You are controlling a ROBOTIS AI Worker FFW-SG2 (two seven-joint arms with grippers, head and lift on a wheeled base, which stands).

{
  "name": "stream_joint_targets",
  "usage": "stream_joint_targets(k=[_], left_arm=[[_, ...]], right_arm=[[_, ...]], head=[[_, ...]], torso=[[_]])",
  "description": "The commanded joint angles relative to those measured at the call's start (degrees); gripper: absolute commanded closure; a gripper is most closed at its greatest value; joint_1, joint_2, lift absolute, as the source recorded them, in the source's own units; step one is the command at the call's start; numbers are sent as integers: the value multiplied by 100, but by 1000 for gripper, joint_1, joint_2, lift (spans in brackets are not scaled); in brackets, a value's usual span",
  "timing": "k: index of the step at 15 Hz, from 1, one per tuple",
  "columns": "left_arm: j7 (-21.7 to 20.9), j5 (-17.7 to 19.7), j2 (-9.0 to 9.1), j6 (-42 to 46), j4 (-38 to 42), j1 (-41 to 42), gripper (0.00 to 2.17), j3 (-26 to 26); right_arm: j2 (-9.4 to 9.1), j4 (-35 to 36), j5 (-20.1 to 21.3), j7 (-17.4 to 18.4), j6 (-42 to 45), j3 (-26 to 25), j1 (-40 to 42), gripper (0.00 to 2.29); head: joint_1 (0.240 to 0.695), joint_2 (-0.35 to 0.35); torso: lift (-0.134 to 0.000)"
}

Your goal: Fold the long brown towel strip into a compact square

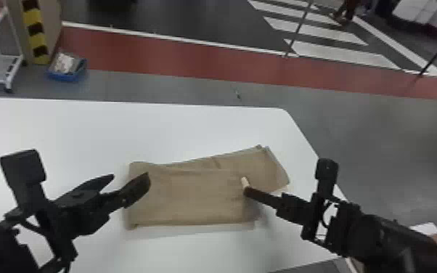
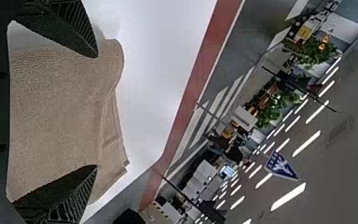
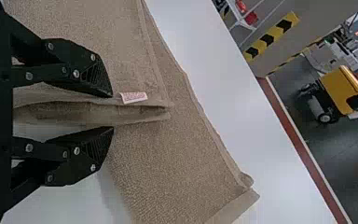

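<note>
Apparently midway through folding, best to pinch both upper edges near the pale label [image 3: 134, 97] together with the right gripper [image 3: 113, 112], its fingers parted around them, before any lift. Then square up the skewed lower layer, with light pressure from the left gripper [image 2: 97, 111], open wide at the opposite end, and carry low and level to limit wrinkles. Seen on the white table [image 1: 101, 123], near its right side: the brown towel strip [image 1: 192, 196], lying in overlapping layers, long axis running left to right across the head view, with the lower layer's right end slanting toward the far side.
</note>
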State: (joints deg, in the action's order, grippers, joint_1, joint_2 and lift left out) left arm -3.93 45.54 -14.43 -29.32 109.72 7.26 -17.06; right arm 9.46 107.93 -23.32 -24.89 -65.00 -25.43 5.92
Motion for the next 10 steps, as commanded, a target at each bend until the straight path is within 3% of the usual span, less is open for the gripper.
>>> stream_joint_targets(k=[1, 10], left_arm=[[-12, -2, 2, 1, -29, -5, 36, 1], [-64, 42, -16, 1, -56, 4, 36, 63]], right_arm=[[20, 0, 91, 1, 0, -14, -21, 751], [20, -185, 337, 19, -70, 100, -337, 751]], head=[[695, -350], [695, -350]], torso=[[-120], [-120]])
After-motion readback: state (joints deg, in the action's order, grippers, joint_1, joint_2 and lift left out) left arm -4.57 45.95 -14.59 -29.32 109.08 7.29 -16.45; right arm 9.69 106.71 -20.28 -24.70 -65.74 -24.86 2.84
